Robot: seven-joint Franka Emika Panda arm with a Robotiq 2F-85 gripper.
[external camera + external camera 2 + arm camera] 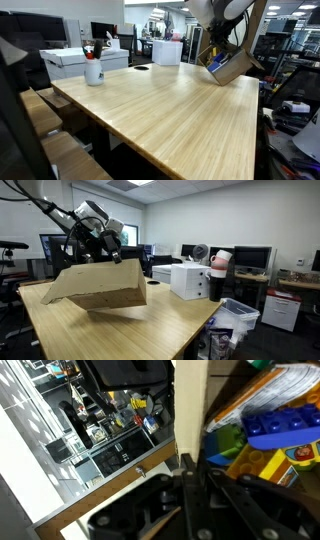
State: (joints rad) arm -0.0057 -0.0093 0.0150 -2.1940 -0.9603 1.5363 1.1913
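Grip: we see the gripper (190, 472) with its jaws clamped on one wall of the cardboard box (188, 405). In the wrist view that wall runs edge-on between the jaws, one on the inside and one on the outside.

Where the box is: in both exterior views the cardboard box (97, 287) (229, 67) hangs from the gripper (108, 250) over the wooden counter (165, 105), towards one end of it. It is well apart from the white mug (93, 70) of pens. We cannot tell whether its lowest corner touches the counter.

Contents: toy bricks (268, 428), blue, green and yellow, lie heaped inside, right beside the gripped wall.

Step in hand, as we judge it: carrying a loaded box by a single thin wall.

Doing it well: we would move slowly and avoid sudden wrist turns, since the cardboard can bend or slip between the jaws. We would also watch the tilt, because the bricks can slide to the low side and swing the load.

Long axis: in an exterior view the box's long side runs roughly across the picture, sloping down away from the gripper.

Which way it points: the open top faces up and towards the gripper, and the base faces down and away. One bottom corner is the lowest part.

Nearby: a white carton (188, 280) stands on the counter beyond the box, apart from it.
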